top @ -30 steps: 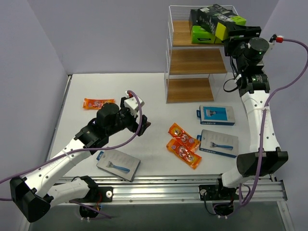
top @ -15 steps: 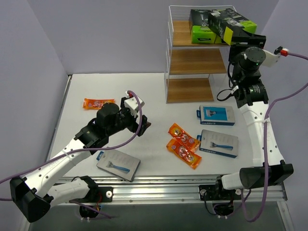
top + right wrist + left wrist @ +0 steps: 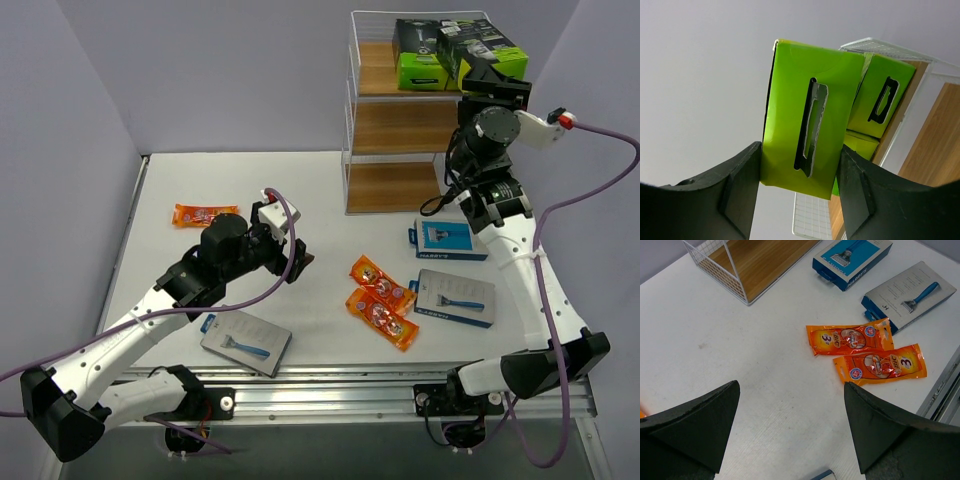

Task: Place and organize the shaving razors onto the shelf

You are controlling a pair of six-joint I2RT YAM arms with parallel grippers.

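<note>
While the white table (image 3: 320, 185) spreads out under both arms, the three-tier shelf (image 3: 408, 128) stands at its far edge, right of centre: light wooden boards in a white wire frame.

Up high goes the right arm (image 3: 525, 260)! Its right gripper (image 3: 492, 88) is at the top tier's right end, clamped on a black-and-lime-green box (image 3: 485, 48). The wrist view has both fingers (image 3: 740, 190) pressed flat against the sides of the box's lime face, hang slot towards the camera. Whether the box rests on the top board or hangs over it, I cannot tell. Just beside it on that tier sit the other black-and-lime boxes (image 3: 420, 68), side by side.

Down low on the other side, the left arm (image 3: 150, 310) stretches over the table. The left gripper (image 3: 290, 255) hovers with its jaws wide apart and nothing between them.

Now the packs on the table. A blue razor card (image 3: 448, 239) lies in front of the shelf, and a grey razor card (image 3: 455, 298) lies nearer the arms, close by but apart from it. A second grey card (image 3: 246, 342) is under the left arm near the front rail.

Two orange packets (image 3: 380, 298) lie side by side at centre, near the grey card's left. A third orange packet (image 3: 205, 214) lies alone at the far left.
</note>
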